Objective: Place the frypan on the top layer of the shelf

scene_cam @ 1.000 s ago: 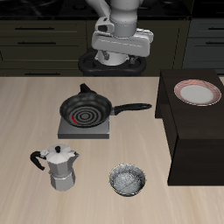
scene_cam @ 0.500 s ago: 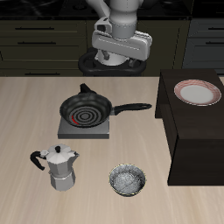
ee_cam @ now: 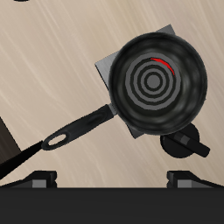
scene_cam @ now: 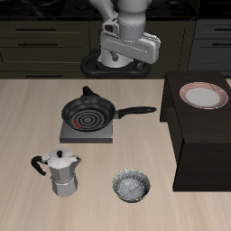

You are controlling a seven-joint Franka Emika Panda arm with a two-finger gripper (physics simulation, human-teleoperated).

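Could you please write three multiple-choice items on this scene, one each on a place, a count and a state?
1. Where does the frypan sit?
A. on the shelf
B. on the hotplate
C. in the bowl

2. How many plates lie on the shelf?
A. none
B. one
C. three

3. What is the gripper doing?
A. holding the frypan
B. holding the moka pot
C. holding nothing, raised behind the frypan

Answers:
1. B, the pan rests on the grey hotplate, with its handle pointing toward the shelf.
2. B, a single plate lies on top.
3. C, it hangs clear of the pan, touching nothing.
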